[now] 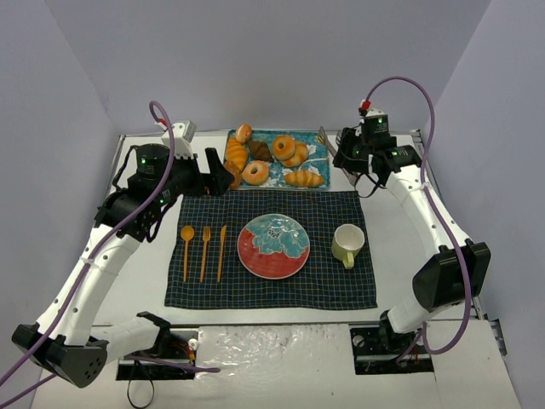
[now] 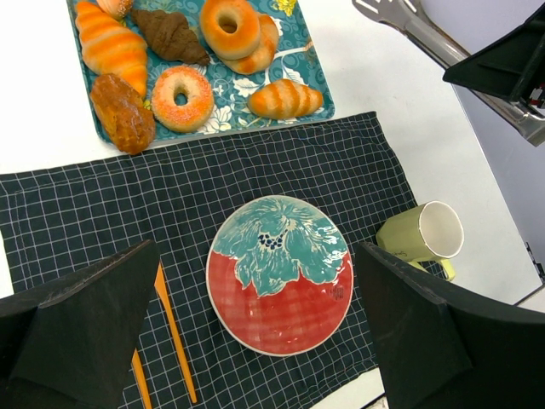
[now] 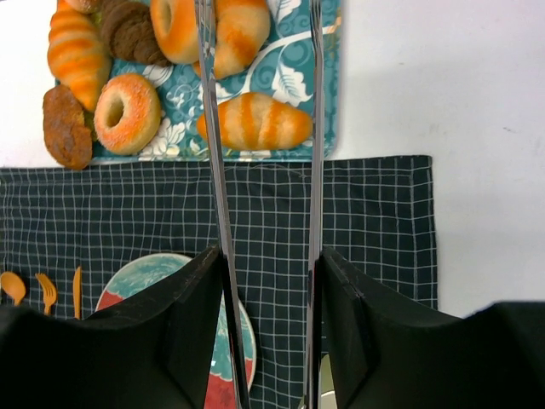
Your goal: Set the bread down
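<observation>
The bread (image 2: pixel 123 112) is a smooth, dark golden-brown oblong roll at the near left corner of the teal patterned tray (image 2: pixel 228 95). It also shows in the right wrist view (image 3: pixel 66 128). My left gripper (image 2: pixel 257 249) is open and empty, hanging above the back left of the dark checked mat, just in front of the tray's left end (image 1: pixel 217 175). My right gripper (image 3: pixel 268 264) is shut on metal tongs (image 3: pixel 313 128), held above the tray's right end; the tong arms stand apart and hold nothing that I can see, their tips out of view.
The tray also holds donuts (image 2: pixel 180 97), ridged croissants (image 2: pixel 285 99) and a dark chocolate croissant (image 2: pixel 172 36). On the dark checked mat (image 1: pixel 341 285) lie the plate, a pale green mug (image 1: pixel 347 244) and an orange spoon, fork and knife (image 1: pixel 204 251).
</observation>
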Controlling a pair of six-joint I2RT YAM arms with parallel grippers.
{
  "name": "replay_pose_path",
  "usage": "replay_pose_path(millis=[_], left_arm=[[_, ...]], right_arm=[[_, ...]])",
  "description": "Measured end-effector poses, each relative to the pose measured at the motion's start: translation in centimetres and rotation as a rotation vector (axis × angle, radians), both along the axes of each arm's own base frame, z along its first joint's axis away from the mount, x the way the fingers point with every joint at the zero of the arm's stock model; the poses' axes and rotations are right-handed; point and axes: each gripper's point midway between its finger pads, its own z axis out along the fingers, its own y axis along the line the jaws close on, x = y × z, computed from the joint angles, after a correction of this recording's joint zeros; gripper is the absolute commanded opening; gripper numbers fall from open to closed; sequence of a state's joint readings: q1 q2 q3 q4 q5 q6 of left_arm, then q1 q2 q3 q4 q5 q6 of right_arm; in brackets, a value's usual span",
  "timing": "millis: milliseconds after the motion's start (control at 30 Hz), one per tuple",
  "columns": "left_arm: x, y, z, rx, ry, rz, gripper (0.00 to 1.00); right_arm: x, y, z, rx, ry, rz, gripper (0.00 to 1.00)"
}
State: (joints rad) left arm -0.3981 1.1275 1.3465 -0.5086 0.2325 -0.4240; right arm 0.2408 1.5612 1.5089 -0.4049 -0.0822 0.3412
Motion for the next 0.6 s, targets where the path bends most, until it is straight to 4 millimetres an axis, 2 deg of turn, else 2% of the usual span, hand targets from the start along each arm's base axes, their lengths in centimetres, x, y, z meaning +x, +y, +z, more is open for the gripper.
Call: replay_pose_path(millis=[333, 600], left_arm=[[0.0, 0.0, 0.0, 0.000, 0.000, 0.000, 0.97], [0.0, 0.0, -0.1, 0.000, 0.001, 0.000, 0.97]], right_arm=[[-1.6, 3.8, -0.6, 0.004, 0.022, 0.105, 0.43], [-2.5, 4.5, -1.9, -0.008, 0.052, 0.133, 0.43]])
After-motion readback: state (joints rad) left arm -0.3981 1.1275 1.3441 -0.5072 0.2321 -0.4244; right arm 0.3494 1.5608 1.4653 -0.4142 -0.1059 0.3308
